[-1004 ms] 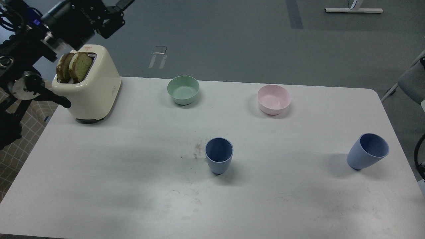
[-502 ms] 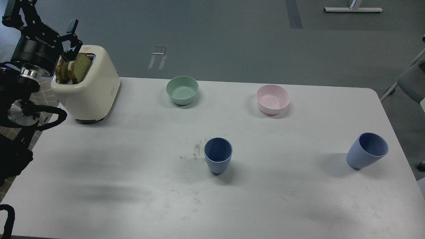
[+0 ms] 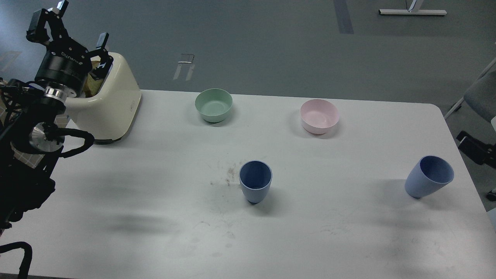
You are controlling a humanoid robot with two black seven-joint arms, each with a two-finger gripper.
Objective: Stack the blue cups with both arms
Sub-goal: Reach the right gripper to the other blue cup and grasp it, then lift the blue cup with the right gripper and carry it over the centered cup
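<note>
Left claw [image 3: 73,29] hangs released above the toaster [image 3: 112,104], both blue cups [image 3: 255,186] apart on the bench [image 3: 155,217]; right claw [image 3: 474,149] perhaps edging in, state unclear

Matt, seemingly plastic blue cups [image 3: 255,186]; glossy toaster [image 3: 112,104].

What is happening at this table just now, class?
Nothing is being handled yet. The darker blue cup stands mid-table and the lighter blue cup stands apart near the right edge, both empty and unstacked. The left claw is open, raised by the cream toaster at the far left. A black part at the right edge may be the right arm's claw, just coming into view. The green bowl and pink bowl sit behind.
</note>
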